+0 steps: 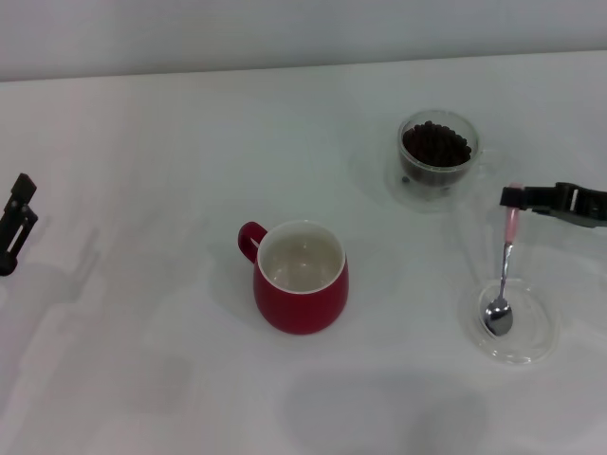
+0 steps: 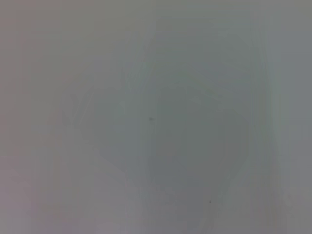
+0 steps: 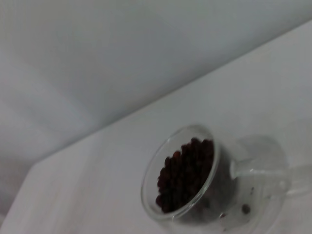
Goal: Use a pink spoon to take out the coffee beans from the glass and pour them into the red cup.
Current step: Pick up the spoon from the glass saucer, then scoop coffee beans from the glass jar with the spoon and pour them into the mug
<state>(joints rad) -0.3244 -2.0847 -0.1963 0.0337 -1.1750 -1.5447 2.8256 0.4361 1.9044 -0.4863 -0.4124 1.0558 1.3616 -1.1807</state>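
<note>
right end effector (image 1: 513,197) is clamped on the pale pink tip of the pink spoon (image 1: 503,275), whose bowl sits in a clear dish (image 1: 541,332) on the counter (image 1: 142,360), and that thin slick handle looks easy to twist so I'd keep the grip high

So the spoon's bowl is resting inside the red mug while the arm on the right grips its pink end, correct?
Not quite. The head view shows the pink spoon with its bowl resting in the flat clear dish, not in the red cup, which holds only its white inside. The rest holds: the right gripper is at the spoon's pink end. The left gripper sits idle at the table's far left.
</note>
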